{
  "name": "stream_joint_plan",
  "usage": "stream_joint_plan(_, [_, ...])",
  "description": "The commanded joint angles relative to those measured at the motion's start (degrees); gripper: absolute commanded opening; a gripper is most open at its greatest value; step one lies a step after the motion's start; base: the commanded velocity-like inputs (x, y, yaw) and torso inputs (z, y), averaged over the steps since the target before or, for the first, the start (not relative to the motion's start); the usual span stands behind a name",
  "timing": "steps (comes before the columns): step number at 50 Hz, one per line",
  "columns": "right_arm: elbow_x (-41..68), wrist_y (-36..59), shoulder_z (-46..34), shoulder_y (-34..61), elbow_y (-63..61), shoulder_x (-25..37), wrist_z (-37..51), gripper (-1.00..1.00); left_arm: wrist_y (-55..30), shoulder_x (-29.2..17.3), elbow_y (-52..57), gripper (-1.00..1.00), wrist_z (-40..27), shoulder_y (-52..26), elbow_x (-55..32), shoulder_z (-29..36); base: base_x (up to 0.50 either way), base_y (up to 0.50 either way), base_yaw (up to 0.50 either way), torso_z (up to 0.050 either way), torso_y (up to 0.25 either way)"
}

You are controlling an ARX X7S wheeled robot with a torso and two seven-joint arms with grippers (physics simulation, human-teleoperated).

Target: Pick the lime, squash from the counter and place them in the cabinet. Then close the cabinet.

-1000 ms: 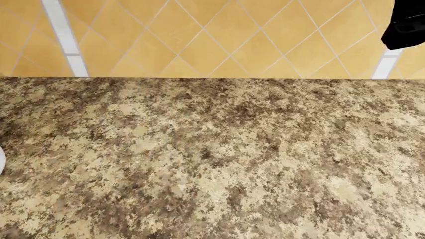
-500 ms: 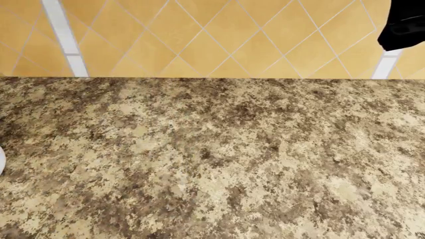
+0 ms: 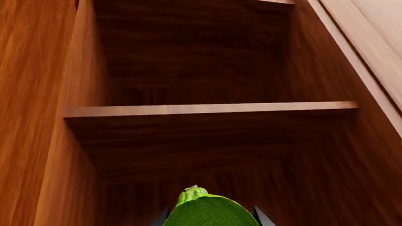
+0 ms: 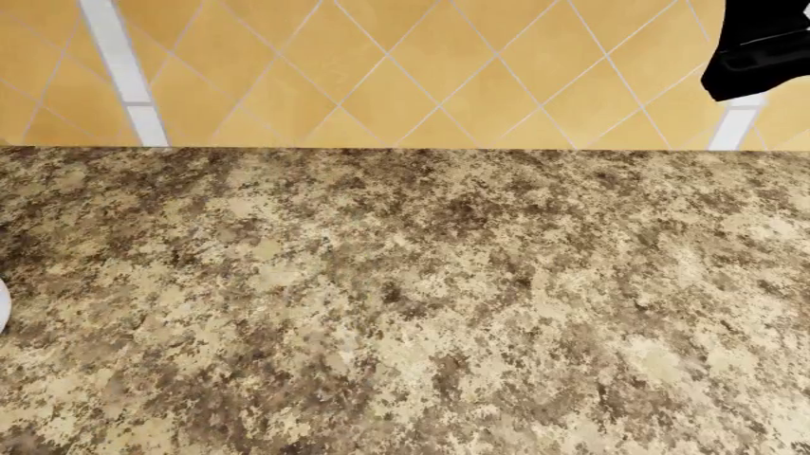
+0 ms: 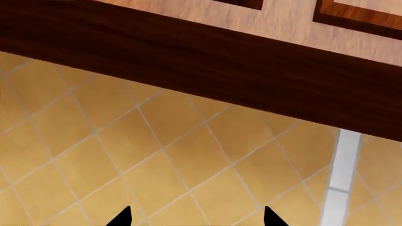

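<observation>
Clamped between my left gripper's (image 3: 210,221) fingertips is the squash (image 3: 209,212), its bright green top facing into the open wooden cabinet (image 3: 37,117), below the edge of a shelf (image 3: 210,109). On my right, the gripper (image 5: 195,219) has its two dark tips spread apart, with yellow diamond wall tiles (image 5: 144,160) ahead and the dark underside of a cabinet (image 5: 207,66) above them. From the head view, the speckled counter (image 4: 405,303) fills the frame, and the lime is out of view.
</observation>
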Motion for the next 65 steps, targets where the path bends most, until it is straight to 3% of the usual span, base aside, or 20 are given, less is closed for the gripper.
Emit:
stream_joint_plan(1, [-0.1, -0.5, -1.1, 0.2, 0.4, 0.0, 0.4, 1.0, 3.5, 1.6, -6.9, -1.0, 3.2, -1.6, 4.1, 2.0, 0.0, 0.0, 0.0, 0.0, 0.0])
stream_joint_plan(11, [-0.9, -2.4, -2.3, -0.8, 1.0, -0.4, 0.5, 1.0, 8.0, 6.6, -28.7, -1.0, 13.8, -7.8, 12.6, 9.9, 0.0, 0.0, 0.0, 0.001, 0.0])
stream_joint_plan(19, [-0.6, -2.4, -2.2, -0.8, 1.1, -0.2, 0.7, 1.0, 12.3, 10.3, -41.6, -1.0, 19.2, -11.4, 16.1, 12.3, 0.01, 0.0, 0.0, 0.004, 0.0])
stream_joint_plan(27, [-0.7, -3.0, -2.5, -0.9, 1.3, -0.2, 0.7, 1.0, 19.7, 16.2, -63.2, -1.0, 26.0, -17.9, 21.5, 13.9, 0.0, 0.0, 0.0, 0.0, 0.0])
stream_joint_plan(40, [-0.4, -3.0, -3.2, -0.2, 1.8, 0.0, 0.9, 1.0, 18.7, 21.3, -71.5, -1.0, 33.6, -18.0, 49.0, -9.6, 0.0, 0.0, 0.0, 0.0, 0.0])
stream_joint_plan(45, [-0.6, -3.6, -3.3, -0.7, 2.0, -0.1, 1.1, 1.0, 15.4, 23.1, -73.8, -1.0, 37.5, -18.0, 57.1, -12.5, 0.0, 0.0, 0.0, 0.0, -0.004])
stream_joint_plan(50, [-0.7, -4.1, -3.3, -1.2, 2.1, -0.1, 1.1, 1.0, 14.8, 23.5, -75.0, -1.0, 38.5, -18.0, 59.7, -14.0, 0.0, 0.0, 0.0, 0.0, 0.0])
stream_joint_plan(51, [-0.7, -4.1, -3.3, -1.3, 2.1, -0.1, 1.2, 1.0, 14.8, 23.5, -75.1, 1.0, 38.6, -18.0, 59.7, -13.9, 0.0, 0.0, 0.0, 0.0, 0.0])
stream_joint_plan(65, [-0.2, -4.2, -3.3, -1.3, 2.0, 0.1, 1.5, 1.0, 14.4, 23.6, -75.1, 1.0, 39.0, -18.0, 57.7, -11.2, 0.0, 0.0, 0.0, 0.0, 0.0])
